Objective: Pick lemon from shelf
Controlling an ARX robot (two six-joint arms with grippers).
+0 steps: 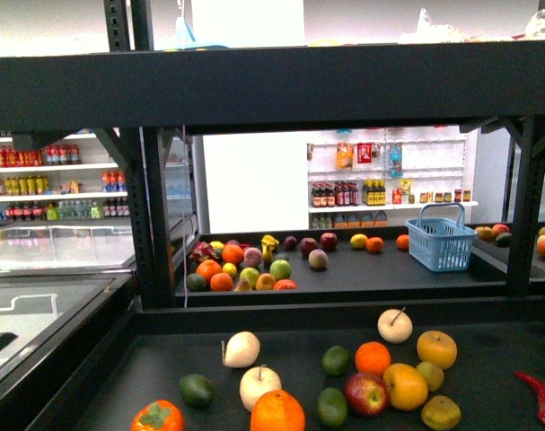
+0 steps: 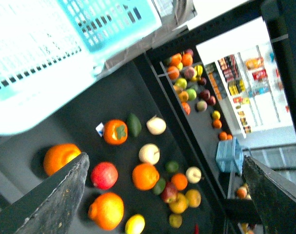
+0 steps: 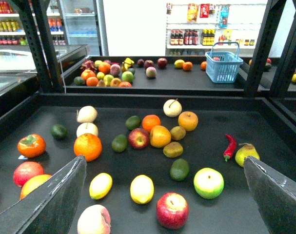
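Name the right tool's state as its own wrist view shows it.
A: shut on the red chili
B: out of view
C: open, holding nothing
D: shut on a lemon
C: the right tool has its fingers spread wide apart, with only loose fruit lying on the shelf deck between them.

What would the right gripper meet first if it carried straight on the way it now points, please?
Likely the dull yellow fruit on the shelf; the right gripper, jaws open, aims about there, though depth is unclear. The lemon sits nearer.
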